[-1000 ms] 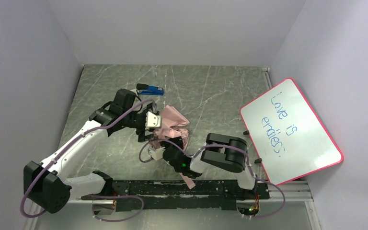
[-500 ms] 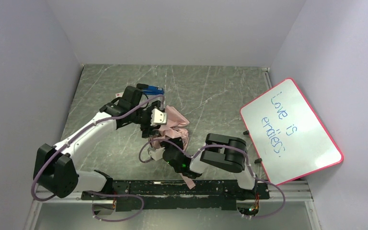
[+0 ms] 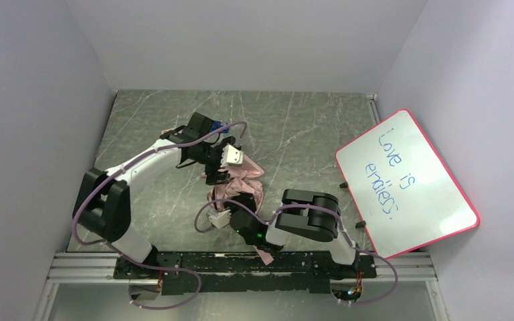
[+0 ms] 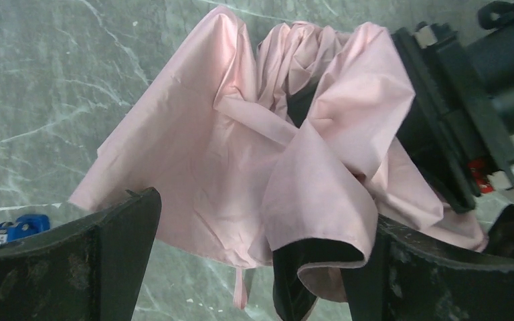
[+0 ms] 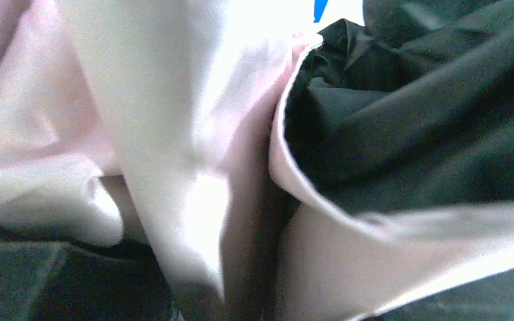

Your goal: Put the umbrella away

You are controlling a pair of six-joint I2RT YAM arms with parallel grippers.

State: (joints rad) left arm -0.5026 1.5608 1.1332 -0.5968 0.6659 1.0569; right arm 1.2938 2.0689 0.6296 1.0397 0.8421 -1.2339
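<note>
Left gripper (image 3: 231, 155) (image 4: 266, 210) hangs with its jaws spread wide just above the pale pink thin-fabric compact umbrella (image 3: 244, 177) (image 4: 207, 154), gripping nothing. A raised fold showing black lining sits between its fingers (image 4: 80, 267). The umbrella lies crumpled on the grey marbled desk (image 3: 294, 134), about the middle and a little toward the near edge. At its near end the right gripper (image 3: 231, 208) has its jaws partly closed on a bunch of cloth, which fills the right wrist view. The step appears to be gathering the slack canopy for wrapping. To do it well, the left gripper should probably drop onto the raised fold, pinch several layers rather than one, and draw gently against the right-hand hold so nothing slips or tears. The fabric looks thin, limp and creased, fanned loosely on one side and bunched on the other. A narrow pink band (image 4: 254, 124), perhaps its strap, crosses it, and the shaft and handle are hidden.
</note>
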